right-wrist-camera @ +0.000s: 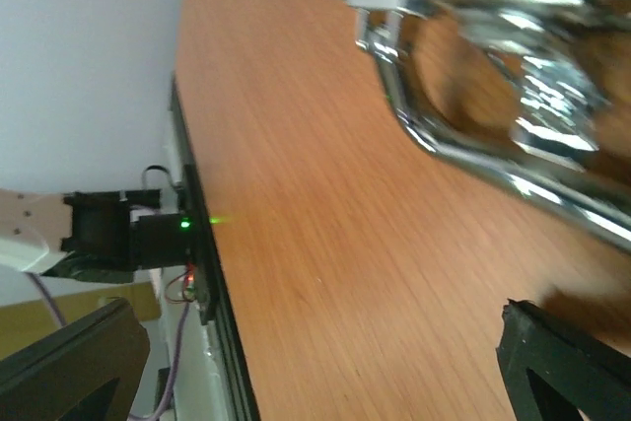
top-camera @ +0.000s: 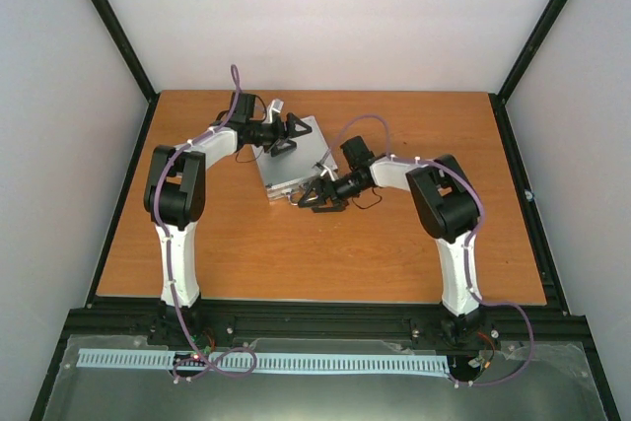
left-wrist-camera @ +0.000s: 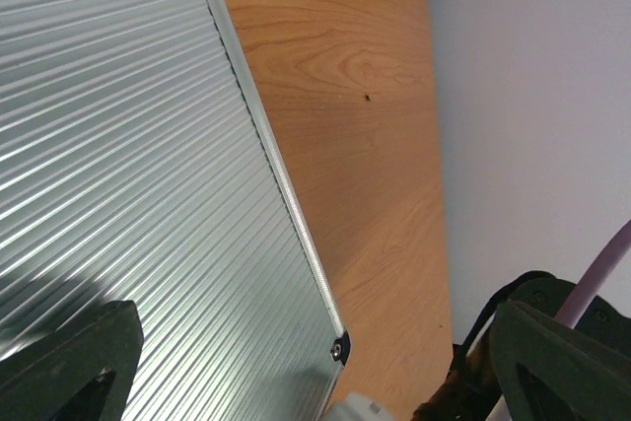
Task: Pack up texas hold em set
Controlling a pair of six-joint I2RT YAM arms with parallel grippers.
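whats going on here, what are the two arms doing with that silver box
The ribbed silver aluminium case lies shut on the wooden table, with no chips, cards or dice loose in view. The left gripper hovers open over the lid at its far side. The right gripper, also open, is at the near edge by the shiny chrome handle, holding nothing.

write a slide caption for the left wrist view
Open left tool above the closed ribbed silver case on the wooden table
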